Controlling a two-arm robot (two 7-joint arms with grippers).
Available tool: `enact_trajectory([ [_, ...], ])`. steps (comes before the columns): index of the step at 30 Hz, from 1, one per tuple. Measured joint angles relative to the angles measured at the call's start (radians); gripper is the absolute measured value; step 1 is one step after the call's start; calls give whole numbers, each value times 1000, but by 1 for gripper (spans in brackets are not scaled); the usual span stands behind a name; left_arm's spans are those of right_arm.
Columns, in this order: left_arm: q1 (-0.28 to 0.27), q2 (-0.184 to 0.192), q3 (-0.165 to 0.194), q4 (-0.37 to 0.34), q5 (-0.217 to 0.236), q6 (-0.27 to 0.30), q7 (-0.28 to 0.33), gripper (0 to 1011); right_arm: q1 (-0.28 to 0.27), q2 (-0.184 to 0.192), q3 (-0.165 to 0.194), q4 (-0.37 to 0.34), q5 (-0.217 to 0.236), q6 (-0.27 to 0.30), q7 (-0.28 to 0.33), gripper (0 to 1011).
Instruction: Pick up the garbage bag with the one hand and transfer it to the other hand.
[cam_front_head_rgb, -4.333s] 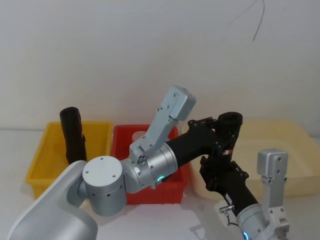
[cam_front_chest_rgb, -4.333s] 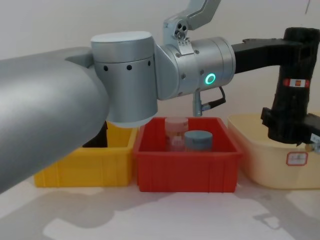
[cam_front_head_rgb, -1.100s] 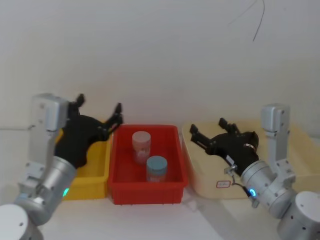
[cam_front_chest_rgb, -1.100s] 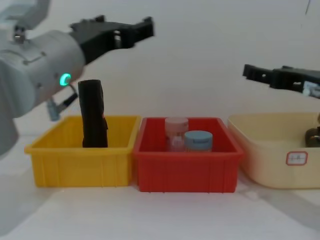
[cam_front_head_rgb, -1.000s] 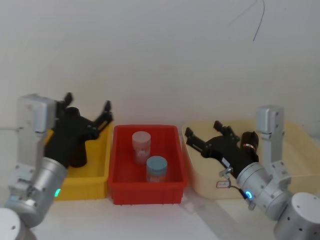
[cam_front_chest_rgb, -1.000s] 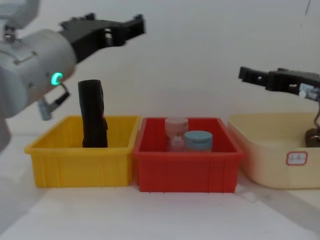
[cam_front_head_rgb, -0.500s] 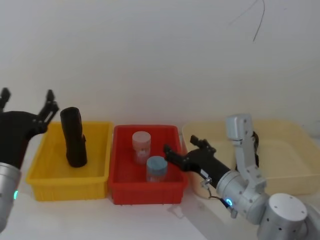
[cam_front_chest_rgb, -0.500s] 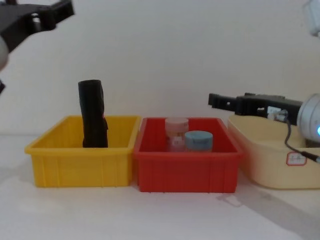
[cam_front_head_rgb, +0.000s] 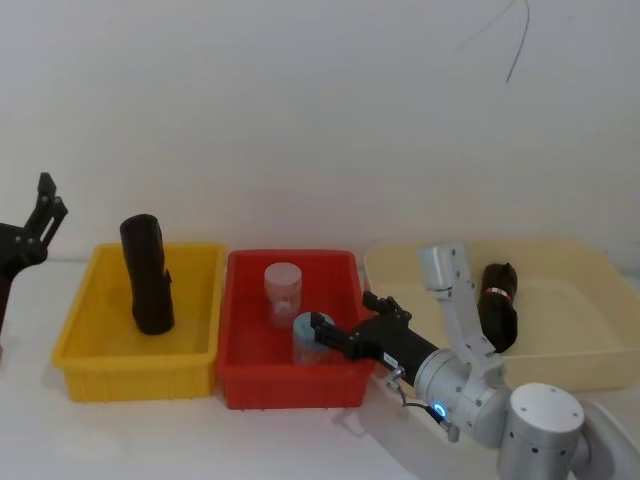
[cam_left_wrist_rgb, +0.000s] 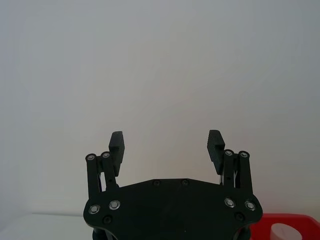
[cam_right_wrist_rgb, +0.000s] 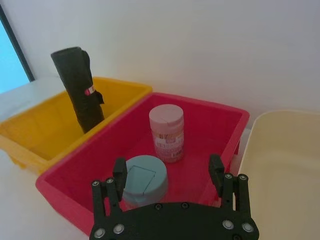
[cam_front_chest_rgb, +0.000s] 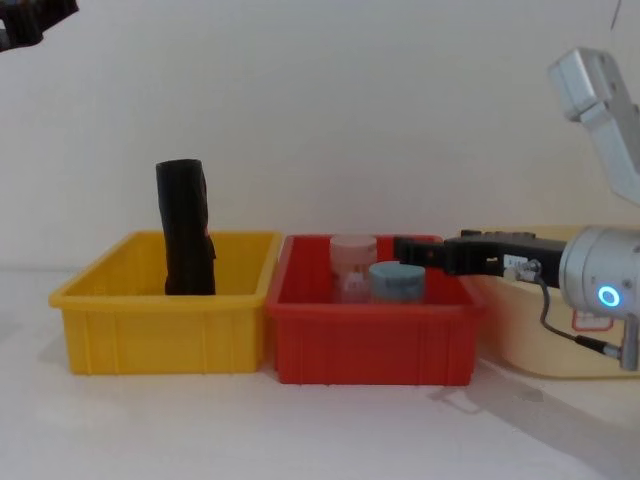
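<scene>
the garbage bag (cam_front_head_rgb: 497, 305) lies tilted inside the beige tub (cam_front_head_rgb: 575, 315), its upper end toward the tub's back wall and its white-and-red band near that end; nothing grips it. a silver link of the right arm stands just in front of it in the head view.

the right gripper (cam_front_head_rgb: 345, 318) reaches over the right front part of the red bin (cam_front_head_rgb: 300, 385), well apart from the bag and to its left, with its fingers (cam_right_wrist_rgb: 216, 170) spread and nothing between them. below it sit 2 jars, a blue-lidded jar (cam_right_wrist_rgb: 145, 179) and a pink-lidded jar (cam_right_wrist_rgb: 167, 131) behind that.

the left gripper (cam_front_head_rgb: 40, 215) is raised at the far left, beyond the yellow bin (cam_front_head_rgb: 130, 380), its fingers (cam_left_wrist_rgb: 116, 142) also apart and empty. a second black roll (cam_front_head_rgb: 147, 275) stands upright in the yellow bin, with a small tag on its side in the right wrist view.

the 3 containers stand in a row on a white table (cam_front_head_rgb: 250, 440) against a plain white wall (cam_front_head_rgb: 300, 120), which has a thin dark line (cam_front_head_rgb: 515, 45) at its upper right.
</scene>
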Motion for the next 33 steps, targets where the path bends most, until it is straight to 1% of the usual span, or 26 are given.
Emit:
enact_trajectory([
  [7,7,0,-11,-5,1,-7,9,1002,23,-4,-15,42,-4,-1,2,1004],
  [13,10,0,-16,-8,2,-10,13,1001,38,-8,-26,63,-7,-2,4,1004],
  [33,15,0,-23,-11,3,-14,19,1001,59,-14,-57,74,-16,2,11,1004],
])
